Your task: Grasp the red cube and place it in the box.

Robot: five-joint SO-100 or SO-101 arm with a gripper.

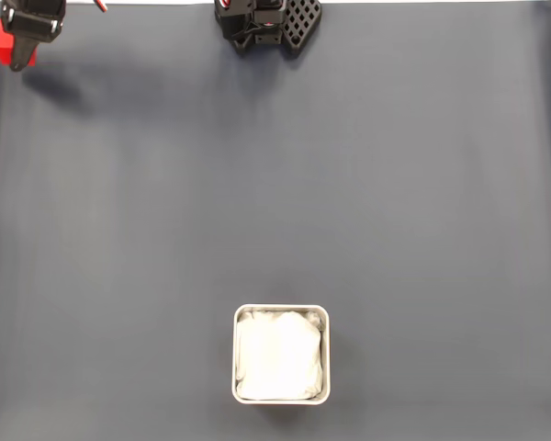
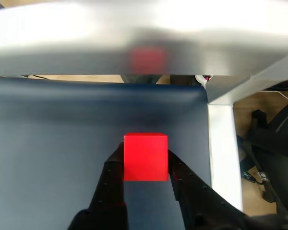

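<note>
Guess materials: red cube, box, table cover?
Red cube: matte, uniform colour, no glare; likely plastic or painted wood. Box: silvery rim, looks like metal; white crumpled lining, probably cloth. Table cover: dark blue-grey, soft sheen, likely a mat or fabric.

1. The red cube (image 2: 145,156) is plain bright red with matte, unpatterned faces; in the fixed view a sliver of the same red (image 1: 0,42) shows at the top left.
2. The pincer (image 2: 146,178) is black, its fingers (image 2: 114,179) tinged with a faint red glow next to the cube.
3. The surface (image 1: 395,202) is an even dark slate blue-grey.
4. The box (image 1: 235,358) has a thin silvery rim and a crumpled white lining.
5. The arm base (image 1: 266,23) is black, with a perforated grid pattern on one part.
6. In the wrist view a pale silver-grey bar (image 2: 134,43) carries a blurred red reflection.
</note>
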